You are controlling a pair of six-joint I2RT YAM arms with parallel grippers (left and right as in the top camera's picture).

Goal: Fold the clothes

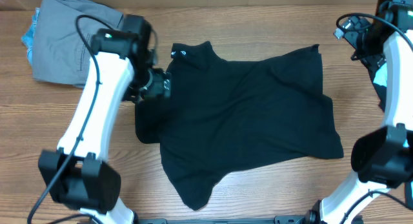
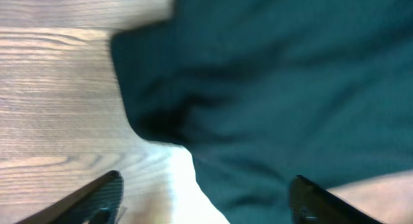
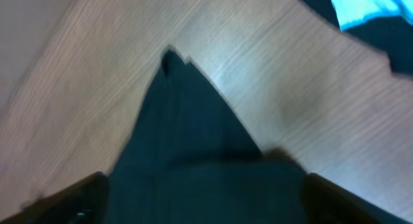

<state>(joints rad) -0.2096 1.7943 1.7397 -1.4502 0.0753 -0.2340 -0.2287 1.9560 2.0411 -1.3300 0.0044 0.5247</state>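
The clothes here are chiefly a black T-shirt (image 1: 245, 114) lying spread and rumpled across the middle of the wooden table, with small white marks near its collar (image 1: 179, 53). My left gripper (image 1: 150, 87) hangs over the shirt's left edge. In the left wrist view that gripper (image 2: 206, 204) is open, with the shirt's edge (image 2: 277, 88) and bare table below it. My right gripper (image 1: 352, 37) is at the far right, raised near the shirt's upper right corner (image 1: 315, 51). In the right wrist view this gripper (image 3: 206, 204) is open above dark fabric (image 3: 193, 140), holding nothing.
A folded grey garment (image 1: 71, 37) lies at the back left with blue cloth (image 1: 29, 37) under its left side. More blue and dark cloth (image 1: 382, 75) sits at the right edge behind the right arm. Bare wood (image 1: 290, 192) shows along the front.
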